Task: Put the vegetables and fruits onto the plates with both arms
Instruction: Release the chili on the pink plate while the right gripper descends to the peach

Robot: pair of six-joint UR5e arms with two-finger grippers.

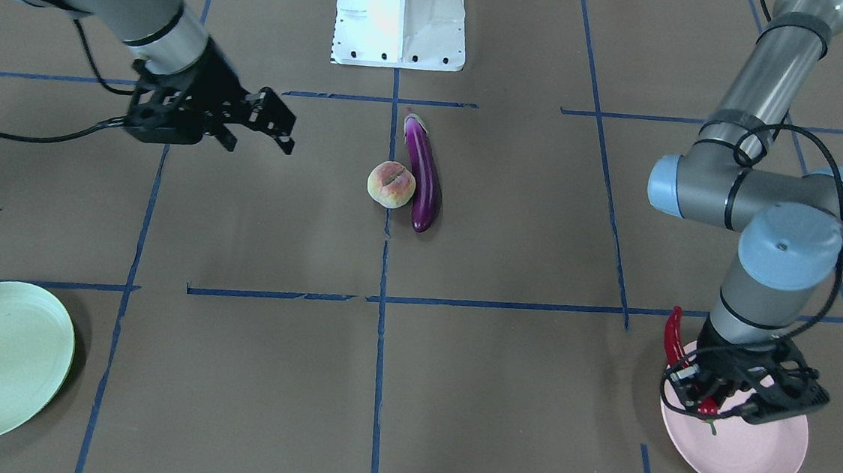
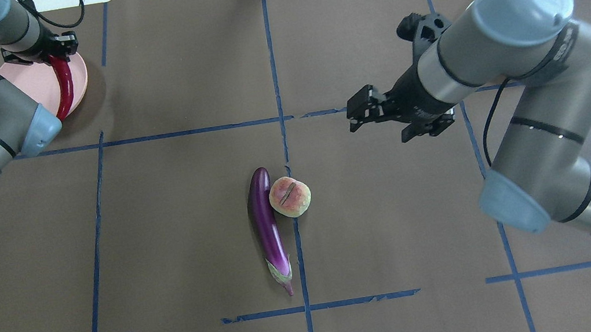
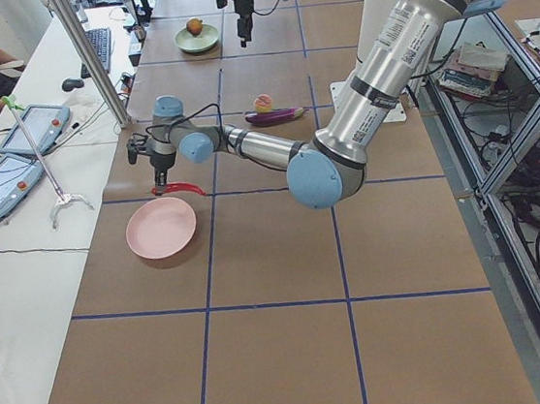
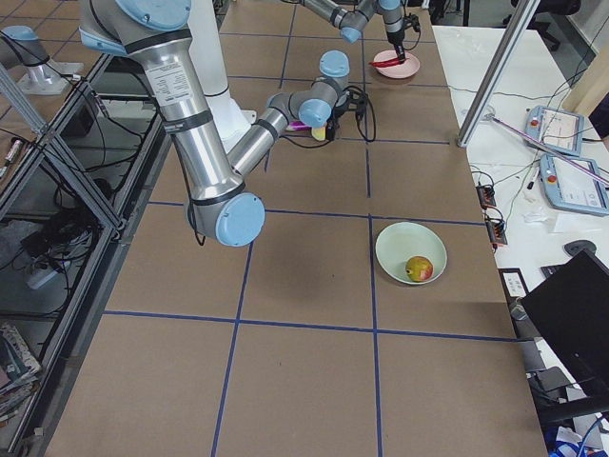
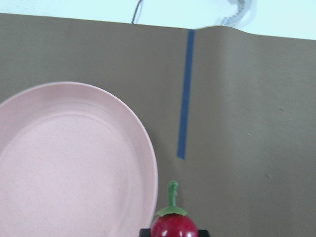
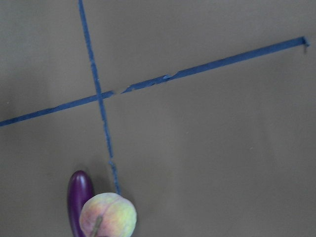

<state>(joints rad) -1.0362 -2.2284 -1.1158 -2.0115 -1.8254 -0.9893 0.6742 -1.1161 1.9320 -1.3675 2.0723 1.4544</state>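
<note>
On the left arm's (image 3: 375,93) silver tube a white sticker (image 3: 395,34) is showing a code and print too small to read. That arm is reaching to the table's far left, its wrist bending down so the left gripper (image 1: 717,401) is pointing at the pink plate (image 1: 743,453). Its fingers are pinching the red chili pepper (image 2: 62,84) near the stem end. The pepper is extending over the plate's near rim, and whether it is touching the plate cannot be told. The right arm (image 2: 525,96) is stretching leftward above the table's middle, the right gripper (image 2: 383,126) hovering with its 2 fingers spread wide — gripping nothing. Left of it the peach (image 2: 289,197) is resting against the eggplant (image 2: 267,223). At the far right the apple (image 4: 419,268) is sitting on the green plate (image 4: 395,243); the front-facing view is cutting both off at its edge. The left wrist view is catching only the pepper's stem end.
</note>
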